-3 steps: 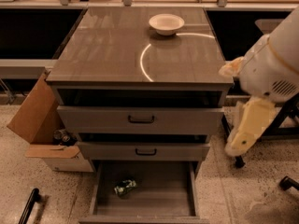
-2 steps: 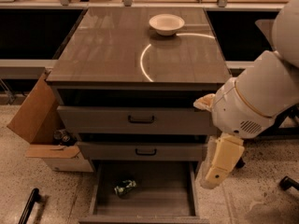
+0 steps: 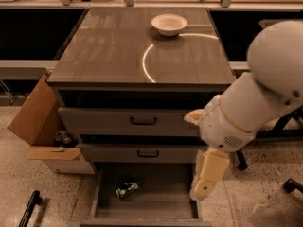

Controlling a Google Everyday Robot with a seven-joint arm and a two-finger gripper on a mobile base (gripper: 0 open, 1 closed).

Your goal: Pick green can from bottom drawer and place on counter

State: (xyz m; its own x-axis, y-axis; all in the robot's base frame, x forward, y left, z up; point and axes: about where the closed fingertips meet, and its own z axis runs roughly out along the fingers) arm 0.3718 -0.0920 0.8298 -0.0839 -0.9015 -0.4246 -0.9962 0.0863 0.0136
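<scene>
The green can point(image 3: 127, 189) lies on its side on the base of the open bottom drawer point(image 3: 161, 200), left of the middle. My white arm comes in from the right, and its cream end with the gripper point(image 3: 204, 189) hangs over the drawer's right wall, well to the right of the can and apart from it. The glossy counter point(image 3: 113, 46) tops the cabinet, with a bright ring of light reflected on it.
A white bowl point(image 3: 169, 24) sits at the far middle of the counter. Two shut drawer fronts with black handles point(image 3: 143, 121) stand above the open drawer. A cardboard box point(image 3: 40, 122) leans at the cabinet's left. A black bar point(image 3: 29, 208) lies on the floor at lower left.
My arm has swung left and down, from beside the cabinet's right side to over the right edge of the open drawer. The can has not moved.
</scene>
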